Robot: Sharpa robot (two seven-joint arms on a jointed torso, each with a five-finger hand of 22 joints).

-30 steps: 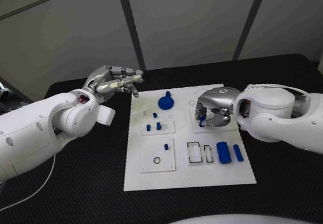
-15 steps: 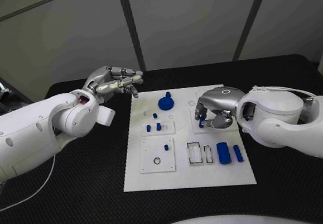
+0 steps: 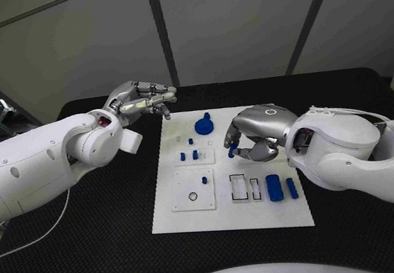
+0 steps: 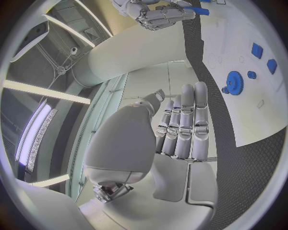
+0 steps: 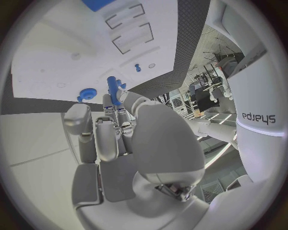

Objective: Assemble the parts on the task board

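Right robot hand [image 3: 253, 137] — blue peg [image 3: 232, 149] pinched — over mid task board [image 3: 229, 211].

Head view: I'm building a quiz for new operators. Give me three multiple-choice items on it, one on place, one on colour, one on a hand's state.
1. Where does the gear lie on the board?
A far end
B near edge
C off the board

2. What colour are the two bars at the board's right?
A red
B blue
C grey

3. What is the right hand doing?
A resting flat and empty
B pressing the gear
C holding a blue peg

Answers: 1 A, it sits by the far edge. 2 B, both are blue. 3 C, the peg shows at its fingertips.
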